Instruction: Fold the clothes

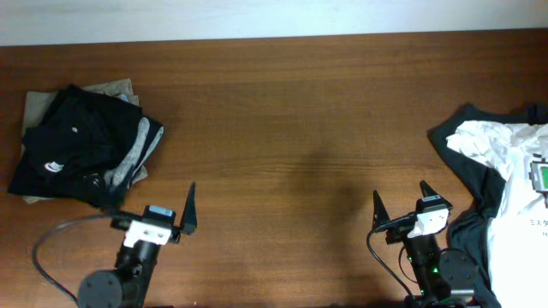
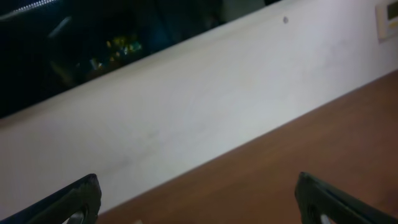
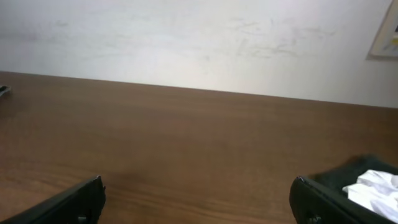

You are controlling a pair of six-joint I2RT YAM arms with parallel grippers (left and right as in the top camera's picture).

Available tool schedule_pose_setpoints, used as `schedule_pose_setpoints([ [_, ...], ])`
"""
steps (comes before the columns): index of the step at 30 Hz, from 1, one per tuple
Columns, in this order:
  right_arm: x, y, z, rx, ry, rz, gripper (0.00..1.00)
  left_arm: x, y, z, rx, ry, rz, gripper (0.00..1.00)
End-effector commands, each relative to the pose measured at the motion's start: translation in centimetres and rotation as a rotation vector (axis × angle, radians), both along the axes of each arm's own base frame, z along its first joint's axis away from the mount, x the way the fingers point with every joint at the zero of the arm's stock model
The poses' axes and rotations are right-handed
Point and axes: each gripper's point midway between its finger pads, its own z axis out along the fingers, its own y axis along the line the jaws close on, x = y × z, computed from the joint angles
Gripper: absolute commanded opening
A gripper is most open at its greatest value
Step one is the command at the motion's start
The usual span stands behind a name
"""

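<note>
Brown wooden table [image 1: 282,128]: folded stack of clothes [image 1: 81,141] far left, rumpled heap [image 1: 505,171] far right, left gripper [image 1: 150,204] and right gripper [image 1: 401,204] both spread wide, grasping nothing.

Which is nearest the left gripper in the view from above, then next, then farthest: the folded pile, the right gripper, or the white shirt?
1. The folded pile, right by the left gripper, up on its left side.
2. The right gripper, well off to the right.
3. The white shirt, at the far right edge.
</note>
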Motion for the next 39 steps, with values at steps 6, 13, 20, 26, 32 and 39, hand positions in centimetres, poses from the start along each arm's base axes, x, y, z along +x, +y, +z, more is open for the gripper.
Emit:
schedule_pose_setpoints([
  [6, 0.0, 0.0, -0.2, -0.006, -0.002, 0.004, 0.99, 0.4, 0.1, -10.2, -0.009, 0.079, 0.021, 0.99],
  [13, 0.0, 0.0, -0.2, -0.006, -0.002, 0.004, 0.99, 0.5, 0.3, -12.7, -0.008, 0.184, 0.042, 0.99],
  [20, 0.0, 0.0, -0.2, -0.006, -0.002, 0.004, 0.99, 0.5, 0.3, -12.7, -0.008, 0.184, 0.042, 0.99],
  [26, 0.0, 0.0, -0.2, -0.006, -0.002, 0.004, 0.99, 0.5, 0.3, -12.7, -0.008, 0.184, 0.042, 0.99],
  [32, 0.0, 0.0, -0.2, -0.006, -0.002, 0.004, 0.99, 0.5, 0.3, -12.7, -0.008, 0.184, 0.042, 0.99],
  [39, 0.0, 0.0, -0.2, -0.006, -0.002, 0.004, 0.99, 0.5, 0.3, -12.7, -0.008, 0.184, 0.042, 0.99],
])
